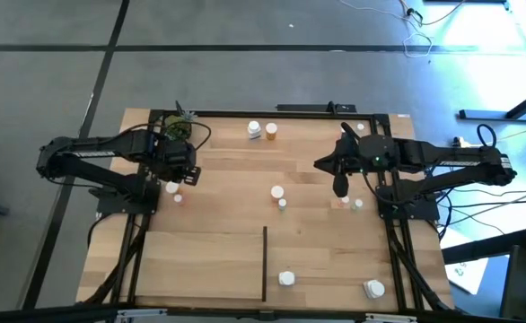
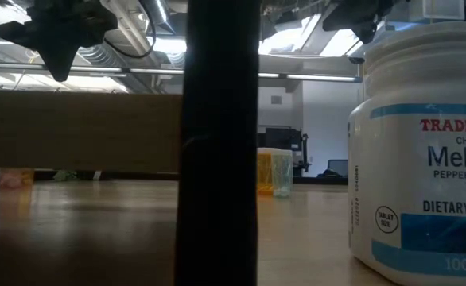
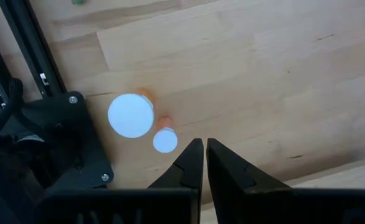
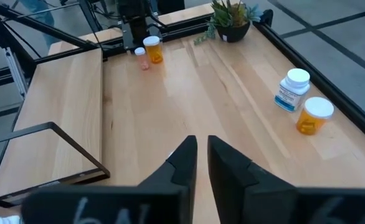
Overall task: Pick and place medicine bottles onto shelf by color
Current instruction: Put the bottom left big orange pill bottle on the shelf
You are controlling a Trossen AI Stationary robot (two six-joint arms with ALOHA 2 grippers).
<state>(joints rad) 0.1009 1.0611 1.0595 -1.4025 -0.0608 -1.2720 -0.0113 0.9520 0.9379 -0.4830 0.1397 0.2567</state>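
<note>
Both grippers hover with jaws closed and empty: the left gripper (image 3: 201,149) above two orange bottles (image 3: 131,114) at the table top's (image 1: 209,260) left edge, the right gripper (image 4: 199,149) over its right side. Other bottles (image 1: 261,131) stand scattered across the table top.

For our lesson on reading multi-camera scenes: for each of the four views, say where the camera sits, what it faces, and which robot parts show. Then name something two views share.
High view: overhead, looking straight down on the table top, both arms visible.
Low view: at board level, facing the room; a white bottle looms close, arms overhead.
Left wrist view: on the left arm, looking down past the shut left gripper at two orange bottles.
Right wrist view: on the right arm, past the shut right gripper, facing the potted plant.
Shared: the plant also appears in the high view.
</note>
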